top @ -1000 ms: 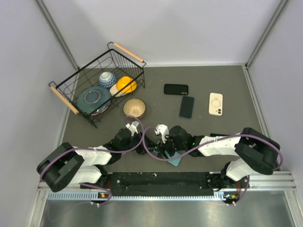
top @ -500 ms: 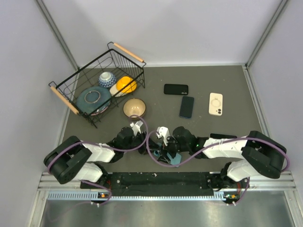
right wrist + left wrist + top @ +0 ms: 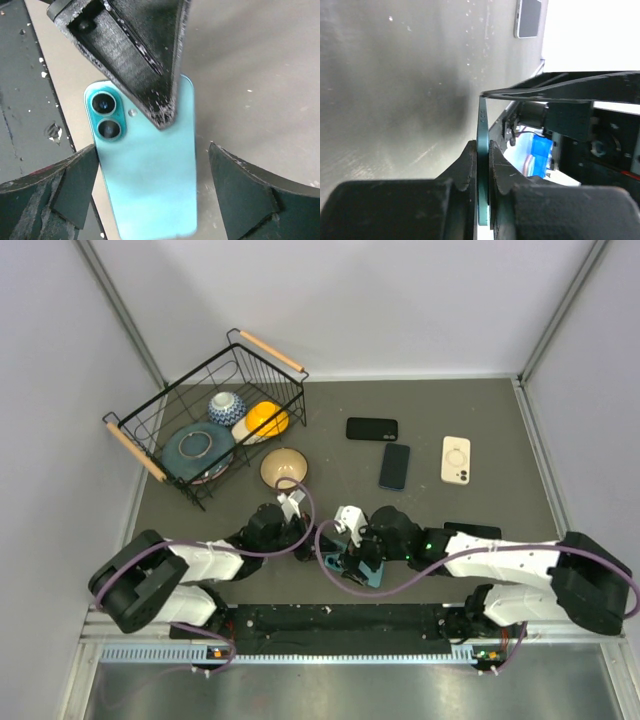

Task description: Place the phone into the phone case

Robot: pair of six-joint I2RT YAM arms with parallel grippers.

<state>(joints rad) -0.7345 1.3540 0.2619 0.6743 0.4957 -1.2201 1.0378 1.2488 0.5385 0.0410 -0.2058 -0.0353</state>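
No lettering on any item is large enough to read; the only markings that show are a printed ring and a corner camera cutout on the cream phone case (image 3: 456, 459), which lies flat towards the far right corner of the surface (image 3: 450, 400). The twin camera lenses on the back of the teal phone (image 3: 150, 172) are also plain to see. That phone sits at the middle of the near edge, between the two arms and well apart from the case. The left end effector (image 3: 482, 148) is pressed onto the phone's thin edge, pinching it between both fingers. The right end effector (image 3: 152, 150) is spread wide, with one finger on either side of the phone's back and neither clearly touching it. A black wire basket (image 3: 172, 380) with wooden handles stands in the far left corner. It holds a blue-grey dish (image 3: 197, 448), a blue-and-white patterned bowl (image 3: 226, 405) and a yellow bowl (image 3: 265, 420). A tan bowl (image 3: 284, 468) sits on the surface just beside the basket. A black phone (image 3: 372, 428) lies near the middle of the far edge, and a dark blue phone (image 3: 394, 466) lies near it, between it and the cream case.
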